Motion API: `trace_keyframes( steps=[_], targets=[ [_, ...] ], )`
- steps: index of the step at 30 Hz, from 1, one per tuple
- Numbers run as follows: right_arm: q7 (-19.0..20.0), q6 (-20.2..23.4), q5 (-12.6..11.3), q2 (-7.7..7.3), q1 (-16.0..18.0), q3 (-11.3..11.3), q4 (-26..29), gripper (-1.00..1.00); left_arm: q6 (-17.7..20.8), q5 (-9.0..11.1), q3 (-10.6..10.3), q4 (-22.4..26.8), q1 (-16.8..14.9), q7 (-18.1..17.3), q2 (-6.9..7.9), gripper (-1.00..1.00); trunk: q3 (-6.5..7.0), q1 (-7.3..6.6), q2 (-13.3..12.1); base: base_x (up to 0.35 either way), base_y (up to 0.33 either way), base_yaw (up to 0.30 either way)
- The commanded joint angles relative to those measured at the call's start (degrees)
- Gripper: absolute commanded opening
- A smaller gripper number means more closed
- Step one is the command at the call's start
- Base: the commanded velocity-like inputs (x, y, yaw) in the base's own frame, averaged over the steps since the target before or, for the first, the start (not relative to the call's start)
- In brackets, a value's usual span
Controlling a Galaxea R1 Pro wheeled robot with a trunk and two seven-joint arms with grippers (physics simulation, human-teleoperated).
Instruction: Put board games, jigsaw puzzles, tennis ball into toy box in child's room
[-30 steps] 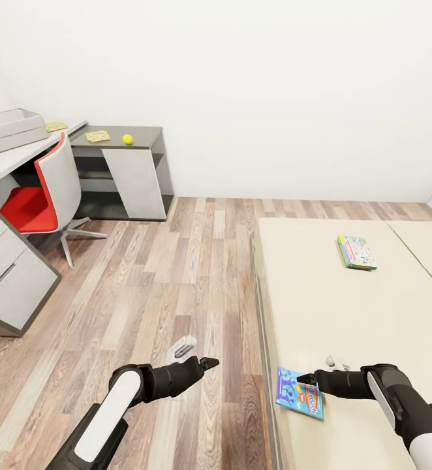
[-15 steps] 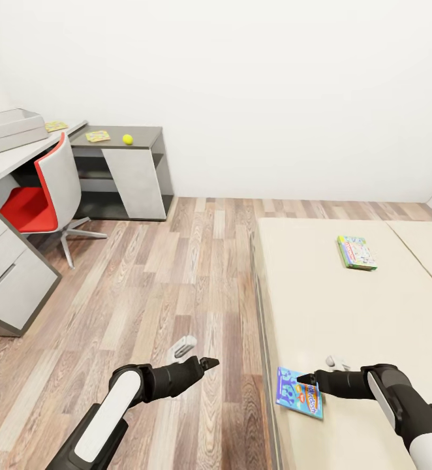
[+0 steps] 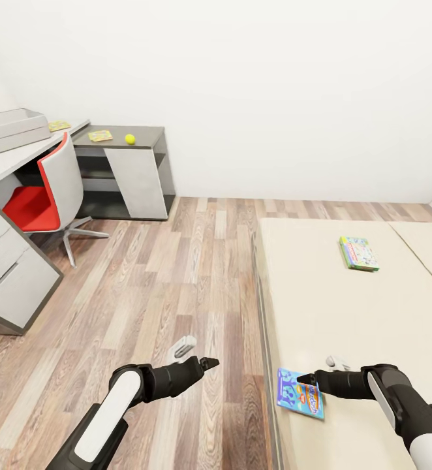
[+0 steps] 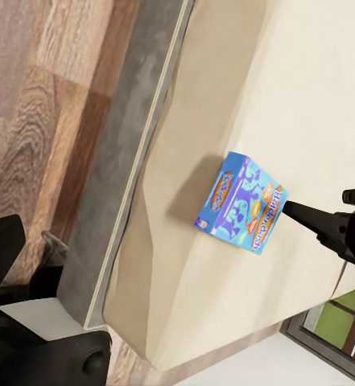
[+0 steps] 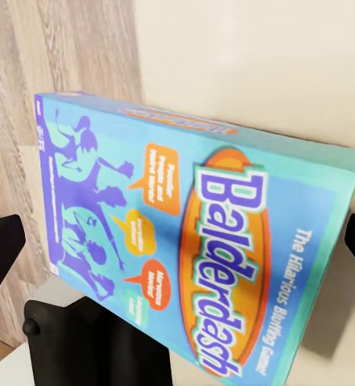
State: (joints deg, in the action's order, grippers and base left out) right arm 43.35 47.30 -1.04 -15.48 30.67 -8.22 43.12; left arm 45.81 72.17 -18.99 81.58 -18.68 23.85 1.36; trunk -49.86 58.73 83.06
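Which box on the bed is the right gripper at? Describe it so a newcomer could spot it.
On the beige bed, look at the near corner by the wood floor, at the right gripper. The flat blue box printed "Balderdash" lies there; the other game, the green-edged box, sits farther back.

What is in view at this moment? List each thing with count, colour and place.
Balderdash box: 1, blue, near edge of bed.
Monopoly box: 1, green-edged, farther on the beige bed.
Toy box: 1, pale grey, on desk.
Jigsaw sheets: 2, yellowish, one on desk, one on side table.
Tennis ball: 1, yellow-green, side table.
Chair: 1, red and grey, at desk.
Left gripper: over floor.
Right gripper: open, around the Balderdash box.
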Motion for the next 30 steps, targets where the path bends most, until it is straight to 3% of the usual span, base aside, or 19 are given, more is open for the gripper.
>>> trace_keyframes(
  steps=[1,30],
  targets=[
    [0.1,0.4,-0.1,0.01,0.0,-0.1,0.0,1.00,0.0,0.6,-0.1,0.1,0.0,0.6,0.04,1.00,-0.04,0.00,0.0,0.000,0.000,0.014],
    [0.1,0.4,-0.3,0.00,0.0,-0.2,0.0,1.00,0.0,0.6,-0.1,0.1,0.0,0.6,0.04,1.00,-0.07,0.00,0.0,0.000,0.000,0.016]
  ],
)
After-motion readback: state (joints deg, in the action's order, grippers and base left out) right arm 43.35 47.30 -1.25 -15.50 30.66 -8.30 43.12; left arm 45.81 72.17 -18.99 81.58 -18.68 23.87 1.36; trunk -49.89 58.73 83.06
